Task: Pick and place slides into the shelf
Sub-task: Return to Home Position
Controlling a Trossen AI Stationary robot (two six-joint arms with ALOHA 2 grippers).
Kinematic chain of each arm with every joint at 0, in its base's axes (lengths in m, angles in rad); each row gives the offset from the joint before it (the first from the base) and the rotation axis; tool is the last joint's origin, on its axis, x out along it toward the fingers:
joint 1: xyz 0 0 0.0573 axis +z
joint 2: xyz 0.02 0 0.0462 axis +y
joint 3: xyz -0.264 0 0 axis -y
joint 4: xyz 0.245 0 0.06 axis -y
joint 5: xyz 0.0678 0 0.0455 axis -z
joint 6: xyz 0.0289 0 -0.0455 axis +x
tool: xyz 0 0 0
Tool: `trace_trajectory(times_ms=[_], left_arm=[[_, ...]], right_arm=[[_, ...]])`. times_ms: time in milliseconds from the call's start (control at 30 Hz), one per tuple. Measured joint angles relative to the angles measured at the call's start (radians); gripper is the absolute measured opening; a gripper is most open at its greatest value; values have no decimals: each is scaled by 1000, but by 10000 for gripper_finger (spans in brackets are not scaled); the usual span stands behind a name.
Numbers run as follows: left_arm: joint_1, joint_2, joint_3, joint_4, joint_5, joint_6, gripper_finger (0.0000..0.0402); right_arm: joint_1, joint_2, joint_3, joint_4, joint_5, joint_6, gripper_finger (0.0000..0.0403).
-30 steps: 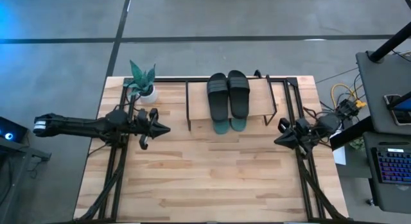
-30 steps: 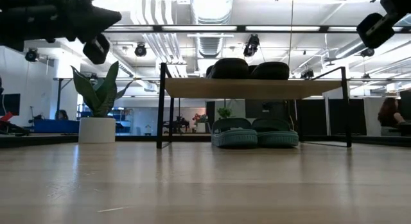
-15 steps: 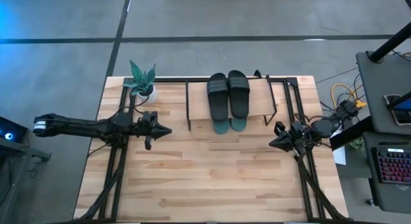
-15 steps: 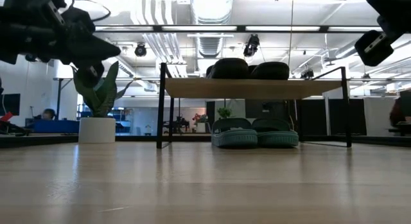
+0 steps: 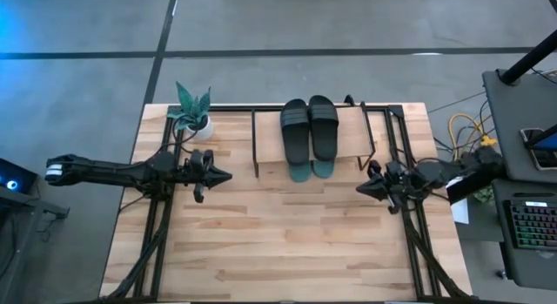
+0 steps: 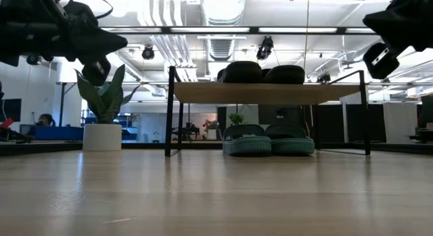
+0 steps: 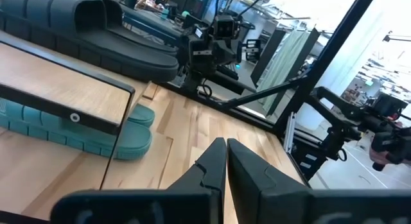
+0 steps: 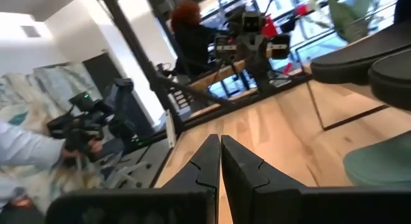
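The shelf (image 5: 348, 147) stands at the table's far middle. Two black slides (image 5: 309, 127) lie side by side on its light top board, and two teal slides (image 6: 268, 140) sit on the level below, their ends (image 5: 311, 171) poking out toward the near side. My left gripper (image 5: 228, 175) hovers shut to the left of the shelf, above the table, pointing right. My right gripper (image 5: 359, 188) hovers shut to the right of the shelf, pointing left. Both hold nothing. In the left wrist view the shut fingers (image 7: 226, 147) point past the teal slides (image 7: 77, 131).
A small potted plant (image 5: 193, 112) stands at the table's far left corner, left of the shelf. Black frame bars (image 5: 157, 234) run along both sides of the table. The near half of the tabletop (image 5: 287, 243) is bare wood. A person sits in the room behind.
My right gripper has moved left, toward the shelf and the table's middle. My left gripper has shifted slightly down. The slides and the shelf have stayed put.
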Motion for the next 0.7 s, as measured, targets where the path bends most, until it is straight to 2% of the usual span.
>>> trace_trajectory(times_ms=[133, 233, 333, 433, 567, 700], left_arm=[[0, 3, 0, 0, 0, -1, 0], [0, 6, 0, 0, 0, -2, 0], [0, 5, 0, 1, 0, -2, 0], [0, 5, 0, -1, 0, -1, 0], [0, 5, 0, -2, 0, -1, 0], [0, 4, 0, -2, 0, -1, 0]], right_arm=[[-155, -1, 0, -5, -174, 10, 8], [-254, -2, 1, -5, -242, 12, 8], [-306, -2, 1, -8, -306, 13, 8], [-315, -2, 1, -42, -319, 5, 8], [-328, -3, 1, -137, -273, 16, 8], [-349, -9, 1, -134, -266, 12, 8]])
